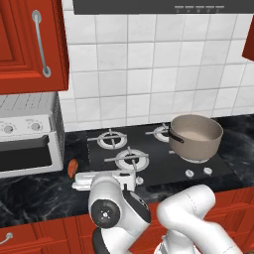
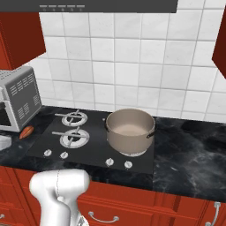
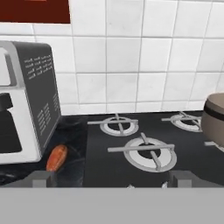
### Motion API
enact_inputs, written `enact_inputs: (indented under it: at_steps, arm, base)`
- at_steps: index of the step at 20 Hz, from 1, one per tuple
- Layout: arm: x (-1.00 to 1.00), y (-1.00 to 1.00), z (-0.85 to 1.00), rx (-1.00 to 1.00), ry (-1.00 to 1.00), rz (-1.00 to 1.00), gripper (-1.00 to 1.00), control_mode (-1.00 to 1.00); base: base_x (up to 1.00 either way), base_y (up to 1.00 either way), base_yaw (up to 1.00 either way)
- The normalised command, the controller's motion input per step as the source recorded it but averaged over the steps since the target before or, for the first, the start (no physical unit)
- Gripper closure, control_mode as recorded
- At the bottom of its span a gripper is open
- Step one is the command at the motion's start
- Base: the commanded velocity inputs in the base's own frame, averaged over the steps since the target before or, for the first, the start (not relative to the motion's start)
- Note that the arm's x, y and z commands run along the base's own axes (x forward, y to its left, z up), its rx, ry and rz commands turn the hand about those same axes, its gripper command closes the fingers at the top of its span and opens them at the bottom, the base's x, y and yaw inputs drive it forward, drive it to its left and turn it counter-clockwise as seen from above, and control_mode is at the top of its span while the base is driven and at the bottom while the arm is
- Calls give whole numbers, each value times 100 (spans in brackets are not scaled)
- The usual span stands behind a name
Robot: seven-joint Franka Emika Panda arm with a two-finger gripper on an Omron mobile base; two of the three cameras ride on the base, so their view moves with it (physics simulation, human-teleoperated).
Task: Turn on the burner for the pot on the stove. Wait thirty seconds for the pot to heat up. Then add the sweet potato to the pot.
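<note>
Hand view: the gripper [image 3: 112, 178] has its fingers wide, holding nothing. The sweet potato [image 3: 57, 157] waits at eight o'clock; the pot [image 3: 215, 119] sits ready at three o'clock on the stove [image 3: 105, 162].

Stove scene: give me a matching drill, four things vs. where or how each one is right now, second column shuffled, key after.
Things:
1. pot
2. sweet potato
3. toaster oven
4. gripper

Places or states:
a. white, standing on the counter left of the stove
b. open, holding nothing
c. on the front right burner
d. lying on the counter between oven and cooktop

Pairs: 1-c, 2-d, 3-a, 4-b
</note>
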Motion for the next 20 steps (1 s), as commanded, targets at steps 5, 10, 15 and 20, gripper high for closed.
enact_inputs:
  at_steps: [5, 10, 15, 20]
  arm:
    - [46, 3, -44, 0, 9, 0, -100, -100]
    - [13, 39, -22, -2, -4, 0, -100, -100]
    - [5, 56, -17, -6, -8, 1, -100, -100]
    - [24, 22, -1, -1, -2, 0, -100, -100]
  base:
    - [0, 0, 0]
    - [0, 0, 0]
    - [0, 0, 0]
    - [0, 0, 0]
